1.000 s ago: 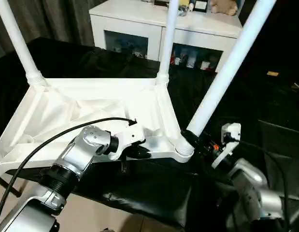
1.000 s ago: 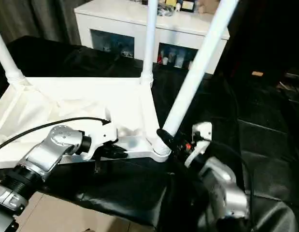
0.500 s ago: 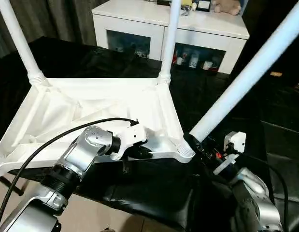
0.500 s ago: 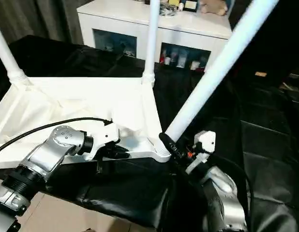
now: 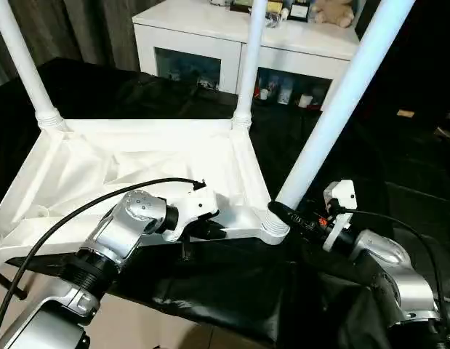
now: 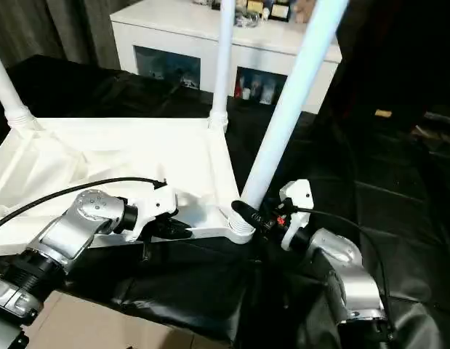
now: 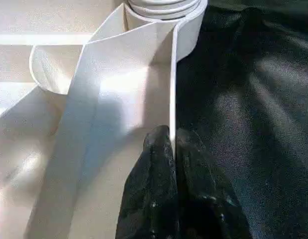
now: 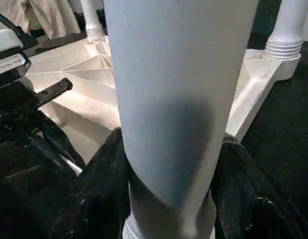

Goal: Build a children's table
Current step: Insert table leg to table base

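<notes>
The small white plastic table top [image 5: 137,167], with its ribbed underside facing up, is laid upside down on a bench covered with a black crinkly sheet [image 5: 232,291]. Its near edge lies close to the near edge of the bench. A round white leg [image 5: 21,62] is stood up at the far left corner of the top, and another round white leg [image 5: 250,62] at the far right corner.

A third round white leg [image 5: 334,109] is set in the socket at the near right corner of the top. It is tilted away to the right, so it is probably not fully seated yet. Its bottom end is gripped by the right gripper [image 5: 286,213], with one black finger [image 8: 99,199] pressed on each side. It seems to be held low down so that it can be turned or pushed into the socket.

The thin near rim of the top is pinched by the left gripper [image 7: 169,142], just beside that same corner. The fingers are squeezed tight on the rim. This is likely done so that the top is kept from sliding or tipping while the leg is worked in.

A white cabinet with glass doors [image 5: 239,51] is seen behind the bench.
</notes>
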Tool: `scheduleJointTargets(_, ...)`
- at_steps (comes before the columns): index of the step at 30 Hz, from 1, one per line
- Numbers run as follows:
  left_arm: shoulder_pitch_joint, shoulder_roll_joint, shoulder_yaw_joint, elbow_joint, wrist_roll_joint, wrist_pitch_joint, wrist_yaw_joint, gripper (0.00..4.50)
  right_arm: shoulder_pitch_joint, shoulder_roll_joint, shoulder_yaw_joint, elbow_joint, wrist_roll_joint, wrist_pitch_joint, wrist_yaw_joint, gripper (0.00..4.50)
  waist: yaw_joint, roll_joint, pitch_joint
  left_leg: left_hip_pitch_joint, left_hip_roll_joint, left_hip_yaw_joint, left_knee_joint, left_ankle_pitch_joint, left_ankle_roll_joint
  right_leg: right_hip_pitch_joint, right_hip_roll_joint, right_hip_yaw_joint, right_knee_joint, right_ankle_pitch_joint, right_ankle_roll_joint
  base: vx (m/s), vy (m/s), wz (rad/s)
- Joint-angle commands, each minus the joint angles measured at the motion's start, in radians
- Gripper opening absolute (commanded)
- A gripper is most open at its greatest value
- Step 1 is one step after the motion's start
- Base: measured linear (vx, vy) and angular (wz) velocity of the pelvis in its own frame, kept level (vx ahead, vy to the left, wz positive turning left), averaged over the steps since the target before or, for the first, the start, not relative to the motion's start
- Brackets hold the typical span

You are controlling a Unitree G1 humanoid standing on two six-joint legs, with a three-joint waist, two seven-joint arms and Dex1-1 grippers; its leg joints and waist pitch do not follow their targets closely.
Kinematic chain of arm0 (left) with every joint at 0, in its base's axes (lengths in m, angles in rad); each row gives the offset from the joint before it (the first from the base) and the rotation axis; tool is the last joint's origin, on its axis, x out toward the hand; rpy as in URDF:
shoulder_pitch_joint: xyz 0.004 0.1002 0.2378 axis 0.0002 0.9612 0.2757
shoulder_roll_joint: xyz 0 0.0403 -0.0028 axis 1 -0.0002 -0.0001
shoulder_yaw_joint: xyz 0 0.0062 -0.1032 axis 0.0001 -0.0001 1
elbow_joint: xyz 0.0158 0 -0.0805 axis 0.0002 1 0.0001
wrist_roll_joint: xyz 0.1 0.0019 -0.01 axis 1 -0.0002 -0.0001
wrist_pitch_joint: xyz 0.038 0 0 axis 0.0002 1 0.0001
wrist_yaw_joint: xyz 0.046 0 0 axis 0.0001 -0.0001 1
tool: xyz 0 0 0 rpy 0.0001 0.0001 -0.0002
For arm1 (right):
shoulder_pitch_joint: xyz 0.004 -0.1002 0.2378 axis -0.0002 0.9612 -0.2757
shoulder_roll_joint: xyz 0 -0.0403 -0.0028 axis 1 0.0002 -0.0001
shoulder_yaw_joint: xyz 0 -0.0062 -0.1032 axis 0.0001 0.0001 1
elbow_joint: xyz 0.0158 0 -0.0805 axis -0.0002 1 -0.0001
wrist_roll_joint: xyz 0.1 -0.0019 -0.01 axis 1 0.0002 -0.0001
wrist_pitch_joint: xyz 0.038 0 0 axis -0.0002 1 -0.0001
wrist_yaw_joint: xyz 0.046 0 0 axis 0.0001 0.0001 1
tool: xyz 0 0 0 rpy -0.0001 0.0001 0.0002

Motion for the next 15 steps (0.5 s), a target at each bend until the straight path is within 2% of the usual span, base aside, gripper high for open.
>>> scheduleJointTargets(1,-0.001,-0.012,0.022,-0.011,0.001,0.002,0.037,0.0,0.041,-0.018,0.098,0.066,-0.04,0.135,0.044,1.87,-0.004,0.01,-0.027,0.005,0.039,-0.02,-0.096,-0.391,-0.013,0.017,-0.07,0.034,-0.098,-0.422,-0.131,0.0,0.0,0.0)
scheduleJointTargets(2,0.0,-0.012,0.021,-0.013,0.001,0.004,0.035,0.0,0.029,-0.049,0.131,0.046,-0.031,0.201,0.087,1.87,-0.004,0.008,-0.027,0.006,0.039,-0.019,-0.095,-0.388,-0.012,0.016,-0.07,0.035,-0.097,-0.416,-0.133,0.0,0.0,0.0)
scheduleJointTargets(5,0.001,-0.01,0.022,-0.016,0.0,0.008,0.031,0.0,0.025,-0.077,0.173,0.04,-0.058,0.253,0.117,1.87,0.0,0.005,-0.03,0.005,0.04,-0.017,-0.094,-0.355,-0.008,0.02,-0.07,0.036,-0.094,-0.371,-0.138,0.0,0.0,0.0)
scheduleJointTargets(9,0.002,-0.007,0.024,-0.017,0.001,0.009,0.026,0.0,0.013,-0.053,0.152,0.056,-0.041,0.26,0.102,1.87,0.001,0.004,-0.028,0.006,0.039,-0.016,-0.095,-0.369,-0.012,0.017,-0.072,0.035,-0.098,-0.404,-0.134,0.0,0.0,0.0)
scheduleJointTargets(10,0.003,-0.005,0.026,-0.02,-0.002,0.011,0.019,0.0,0.001,-0.051,0.139,0.032,0.016,0.291,0.134,1.87,0.0,0.007,-0.029,0.009,0.039,-0.019,-0.097,-0.382,-0.016,0.017,-0.072,0.035,-0.1,-0.429,-0.129,0.0,0.0,0.0)
scheduleJointTargets(11,0.004,-0.004,0.026,-0.02,-0.003,0.011,0.016,0.0,-0.001,-0.06,0.145,0.014,0.034,0.299,0.164,1.87,-0.001,0.005,-0.029,0.009,0.039,-0.019,-0.098,-0.387,-0.015,0.017,-0.071,0.034,-0.101,-0.433,-0.129,0.0,0.0,0.0)
scheduleJointTargets(13,0.004,-0.003,0.026,-0.021,-0.003,0.01,0.014,0.0,-0.002,-0.081,0.161,-0.012,0.045,0.313,0.206,1.87,0.001,0.005,-0.03,0.009,0.041,-0.019,-0.097,-0.383,-0.015,0.017,-0.072,0.035,-0.101,-0.425,-0.129,0.0,0.0,0.0)
scheduleJointTargets(14,0.004,-0.003,0.026,-0.022,-0.003,0.01,0.013,0.0,-0.002,-0.089,0.166,-0.021,0.049,0.322,0.218,1.87,0.002,0.005,-0.031,0.005,0.042,-0.018,-0.097,-0.359,-0.011,0.021,-0.071,0.035,-0.097,-0.384,-0.138,0.0,0.0,0.0)
scheduleJointTargets(15,0.004,-0.003,0.026,-0.024,-0.004,0.011,0.011,0.0,-0.003,-0.102,0.174,-0.034,0.057,0.336,0.237,1.87,0.003,0.005,-0.032,0.006,0.042,-0.017,-0.097,-0.351,-0.01,0.021,-0.071,0.035,-0.096,-0.367,-0.143,0.0,0.0,0.0)
